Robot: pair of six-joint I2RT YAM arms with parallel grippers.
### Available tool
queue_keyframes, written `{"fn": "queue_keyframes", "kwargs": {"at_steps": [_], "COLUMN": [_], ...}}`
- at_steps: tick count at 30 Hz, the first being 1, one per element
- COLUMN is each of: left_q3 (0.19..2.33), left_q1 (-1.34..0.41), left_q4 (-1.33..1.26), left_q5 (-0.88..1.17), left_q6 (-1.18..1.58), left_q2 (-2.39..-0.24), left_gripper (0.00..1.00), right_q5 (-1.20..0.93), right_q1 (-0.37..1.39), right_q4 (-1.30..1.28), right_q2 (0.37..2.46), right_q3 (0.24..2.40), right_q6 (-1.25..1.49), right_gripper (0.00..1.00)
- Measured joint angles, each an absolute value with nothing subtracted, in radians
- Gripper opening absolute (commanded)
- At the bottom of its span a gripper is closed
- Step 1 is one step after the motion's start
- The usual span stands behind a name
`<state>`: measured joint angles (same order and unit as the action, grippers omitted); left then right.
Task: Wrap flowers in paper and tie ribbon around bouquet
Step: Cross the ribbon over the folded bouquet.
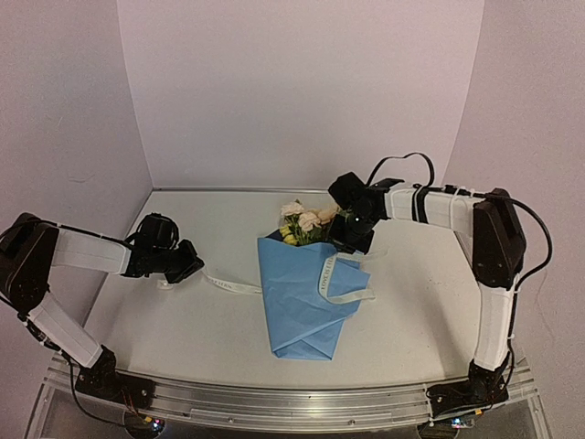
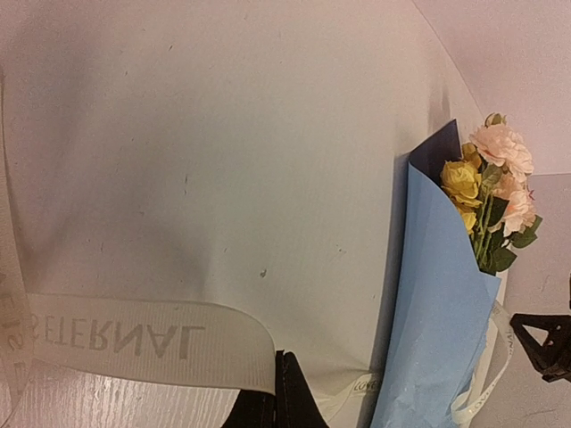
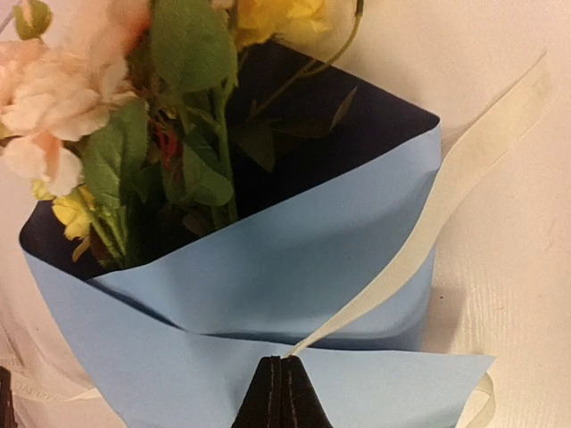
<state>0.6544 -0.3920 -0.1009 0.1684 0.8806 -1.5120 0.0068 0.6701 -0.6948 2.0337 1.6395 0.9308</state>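
Top external view: the bouquet [image 1: 306, 306] lies in the middle of the worktop [image 1: 164, 329], blooms toward twelve o'clock. At its nine o'clock the left pincer [image 1: 190, 267] is clamped tight on the ribbon [image 1: 233, 287]. At one o'clock the right pincer [image 1: 355, 242] is pinched closed on another stretch of it.
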Motion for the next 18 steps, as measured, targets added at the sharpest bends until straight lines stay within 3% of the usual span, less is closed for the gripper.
{"fn": "queue_keyframes", "kwargs": {"at_steps": [6, 12, 17, 18], "left_q3": [0.654, 0.654, 0.654, 0.654], "left_q1": [-0.392, -0.392, -0.392, -0.392], "left_q4": [-0.099, -0.099, -0.099, -0.099], "left_q5": [0.163, 0.162, 0.162, 0.162], "left_q6": [0.878, 0.879, 0.886, 0.887], "left_q2": [-1.512, -1.509, -1.508, -1.509], "left_gripper": [0.00, 0.00, 0.00, 0.00], "right_q5": [-0.035, -0.265, -0.420, -0.428], "right_q1": [0.716, 0.891, 1.001, 1.005], "right_q4": [-0.604, -0.488, -0.470, -0.477], "right_q2": [1.964, 2.100, 2.159, 2.159], "right_q3": [1.662, 1.867, 1.816, 1.792], "right_q6": [0.821, 0.690, 0.614, 0.601], "right_gripper": [0.00, 0.01, 0.48, 0.51]}}
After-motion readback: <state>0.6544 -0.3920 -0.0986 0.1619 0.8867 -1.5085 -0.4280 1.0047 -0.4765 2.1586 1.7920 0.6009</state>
